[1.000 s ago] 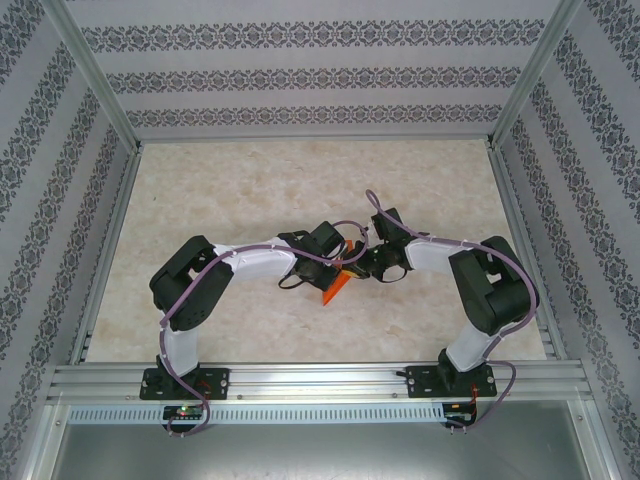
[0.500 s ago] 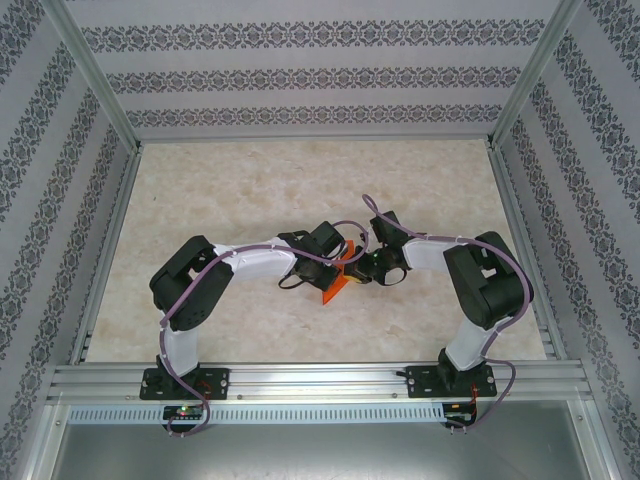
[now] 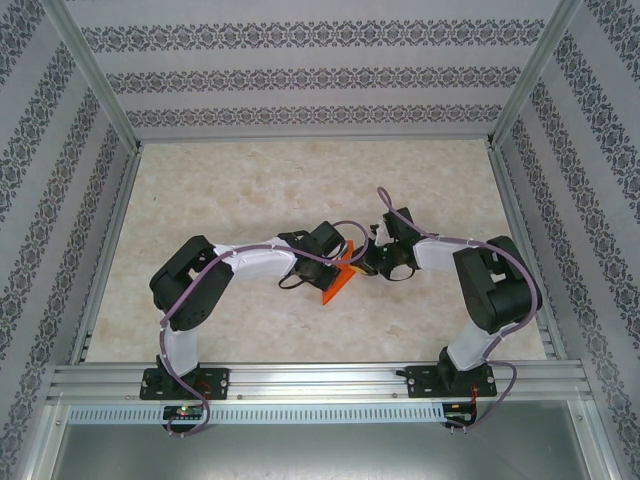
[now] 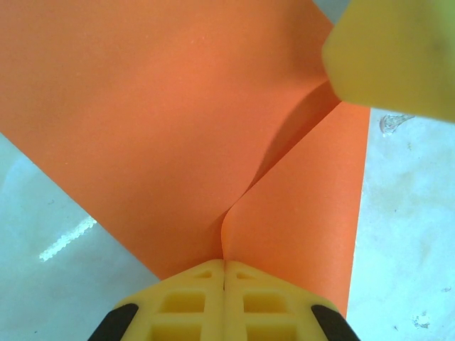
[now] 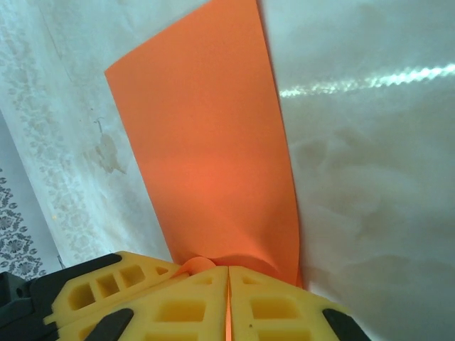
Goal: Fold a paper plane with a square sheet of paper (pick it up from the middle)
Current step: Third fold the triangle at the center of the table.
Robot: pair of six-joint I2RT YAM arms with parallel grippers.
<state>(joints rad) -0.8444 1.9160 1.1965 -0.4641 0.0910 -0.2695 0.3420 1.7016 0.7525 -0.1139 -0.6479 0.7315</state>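
The square sheet of paper is now a narrow orange paper plane (image 3: 337,284), held just above the table between both arms. My left gripper (image 3: 334,264) is shut on it; in the left wrist view its yellow jaws (image 4: 225,264) meet on the centre crease, and the two orange flaps (image 4: 163,128) spread away from them. My right gripper (image 3: 362,267) is shut on the same paper from the right. In the right wrist view its jaws (image 5: 228,273) pinch one end of the long orange flap (image 5: 213,156). The two grippers are almost touching.
The beige marble-look table (image 3: 250,190) is walled by patterned panels with metal posts (image 3: 95,80). An aluminium rail (image 3: 320,380) carries both arm bases at the near edge. A finger of the right gripper (image 4: 391,57) looms in the left wrist view.
My right wrist has shifted slightly right and back, still holding the paper. The orange paper has hardly moved. The left arm has stayed in place.
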